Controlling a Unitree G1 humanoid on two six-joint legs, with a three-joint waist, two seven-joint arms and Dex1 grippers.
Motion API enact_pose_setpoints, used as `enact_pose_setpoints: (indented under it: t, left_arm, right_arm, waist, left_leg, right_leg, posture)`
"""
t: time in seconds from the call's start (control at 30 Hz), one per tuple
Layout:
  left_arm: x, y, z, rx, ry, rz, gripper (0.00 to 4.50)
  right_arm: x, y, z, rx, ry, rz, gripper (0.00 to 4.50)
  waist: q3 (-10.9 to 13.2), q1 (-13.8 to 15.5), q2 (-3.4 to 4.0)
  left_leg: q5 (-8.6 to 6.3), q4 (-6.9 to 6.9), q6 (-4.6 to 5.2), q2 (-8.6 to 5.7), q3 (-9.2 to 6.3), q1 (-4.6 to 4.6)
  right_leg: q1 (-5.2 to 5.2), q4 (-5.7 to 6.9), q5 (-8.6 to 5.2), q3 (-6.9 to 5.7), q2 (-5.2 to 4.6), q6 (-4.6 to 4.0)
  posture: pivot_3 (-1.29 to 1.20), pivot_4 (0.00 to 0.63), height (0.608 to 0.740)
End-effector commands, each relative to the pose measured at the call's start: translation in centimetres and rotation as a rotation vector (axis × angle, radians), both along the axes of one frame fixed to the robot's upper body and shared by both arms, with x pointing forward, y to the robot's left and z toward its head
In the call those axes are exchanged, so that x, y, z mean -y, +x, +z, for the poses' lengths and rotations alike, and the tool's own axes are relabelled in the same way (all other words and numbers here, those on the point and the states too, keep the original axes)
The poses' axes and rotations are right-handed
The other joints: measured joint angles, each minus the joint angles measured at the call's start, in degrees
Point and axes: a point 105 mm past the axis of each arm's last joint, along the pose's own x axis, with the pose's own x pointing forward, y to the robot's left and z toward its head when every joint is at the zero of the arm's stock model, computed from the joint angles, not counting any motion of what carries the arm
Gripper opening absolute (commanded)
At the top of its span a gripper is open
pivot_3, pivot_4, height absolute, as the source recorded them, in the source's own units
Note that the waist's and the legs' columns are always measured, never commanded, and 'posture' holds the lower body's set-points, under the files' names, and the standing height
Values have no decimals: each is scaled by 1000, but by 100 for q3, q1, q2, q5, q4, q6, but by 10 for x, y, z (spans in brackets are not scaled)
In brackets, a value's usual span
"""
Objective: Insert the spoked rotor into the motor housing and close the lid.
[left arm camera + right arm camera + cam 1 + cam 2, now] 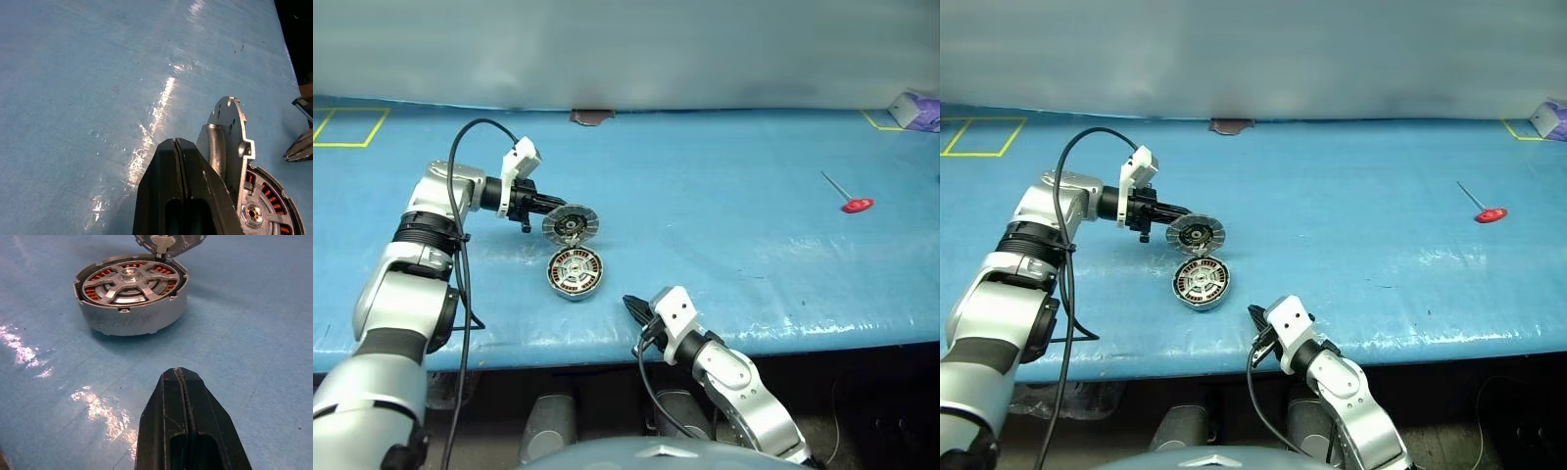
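On a blue-covered work table [724, 196], a round, shallow metal motor housing [576, 271] ringed with copper-brown windings lies flat near the front edge, with a silver spoked rotor [128, 281] apparently already seated inside it, its hub centred and its spokes level with the housing's rim. Just behind the housing, a round grey ribbed metal lid [570, 224] with a dark centre stands tilted on edge, propped rather than laid down, its lower edge close to the housing's far rim; whether the two touch cannot be told. The left gripper [546, 205] reaches in from the side, its two black fingers pressed together with nothing between them, the tips right beside the lid's edge; contact looks likely but is not certain. In the left wrist view the lid [227, 142] rises just beside those closed fingers, with the housing's windings below it. The right gripper [632, 306], likewise closed and empty, hovers at the table's front edge, well short of the housing and pointing toward it. By the look of things, the insertion is finished and the closing is under way: the lid has yet to be tipped flat and seated on the housing. A small red-handled tool [849, 196] lies well apart, far to the right.
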Motion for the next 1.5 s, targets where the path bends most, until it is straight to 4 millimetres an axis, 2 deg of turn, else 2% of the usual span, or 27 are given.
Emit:
enact_pose_setpoints:
  t: [0.03, 0.2, 0.37, 0.6, 0.97, 1.07, 1.2, 1.3, 1.37, 1.5]
  left_arm:
    - [3, -6, 20, 44, 11, -99, 16]
    - [9, -16, 19, 36, 1, -164, 16]
    - [24, -24, 5, 30, -1, -210, 16]
    - [31, -35, -15, -33, 65, -276, 16]
    - [16, -60, -41, -124, 226, -365, 16]
    - [11, -64, -44, -119, 236, -370, 16]
    - [10, -62, -39, -27, 186, -327, 16]
    - [11, -63, -29, 62, 111, -274, 0]
    - [9, -72, -25, 119, 78, -256, 0]
    - [9, -88, -19, 208, 10, -198, 0]
  right_arm:
    - [2, 3, 9, 35, 33, -13, 0]
    - [-1, 6, 4, 27, 34, 0, 0]
    - [-6, 9, 4, 26, 46, 14, 0]
    - [-6, 10, 3, 26, 51, 2, 0]
    - [6, 12, 1, -7, 68, -94, 0]
    - [11, 16, 9, 22, 42, -112, 0]
    - [10, 26, 42, 78, 67, -111, 0]
    - [6, 31, 61, 124, 59, -99, 543]
    - [0, 35, 72, 146, 57, -83, 1160]
    - [-13, 39, 83, 156, 58, -36, 2460]
  waist:
    - [0, 12, 0]
    - [0, 36, 0]
    - [0, 44, 1]
    - [0, 51, 1]
    - [-1, 42, 2]
    - [-4, 54, 7]
    - [-4, 36, 8]
    - [-3, 37, 9]
    - [-4, 43, 7]
    - [-3, 57, 9]
  left_leg:
    - [0, 0, 0, 0, 0, 0]
    - [0, 1, 0, 1, -1, 1]
    - [0, 2, 0, 0, 0, 2]
    - [0, 11, 0, 0, -2, 3]
    - [0, 14, 0, 3, -3, 9]
    - [0, 19, 0, 4, -1, 13]
    - [0, 33, 0, 5, 4, 16]
    - [0, 47, 0, 7, 4, 18]
    - [1, 50, 0, 7, 1, 19]
    - [1, 47, 0, 11, 1, 19]
  right_leg:
    - [0, 0, 0, 0, 0, 0]
    - [2, 0, 0, 0, -1, 0]
    - [4, 2, 1, 1, -3, -1]
    - [8, 7, 2, 0, -2, 0]
    - [10, 18, 1, 3, 1, -2]
    - [14, 19, -1, 4, 0, -4]
    - [19, 23, -12, 10, 0, -24]
    - [15, 45, -11, 16, 0, -24]
    - [14, 56, -13, 13, 1, -26]
    - [7, 64, -14, 13, 2, -30]
  posture:
    - [0, 150, 740]
    - [0, 150, 740]
    - [0, 150, 740]
    - [0, 150, 740]
    - [0, 150, 740]
    - [0, 150, 740]
    - [0, 150, 740]
    - [0, 150, 740]
    - [0, 150, 740]
    - [0, 150, 740]
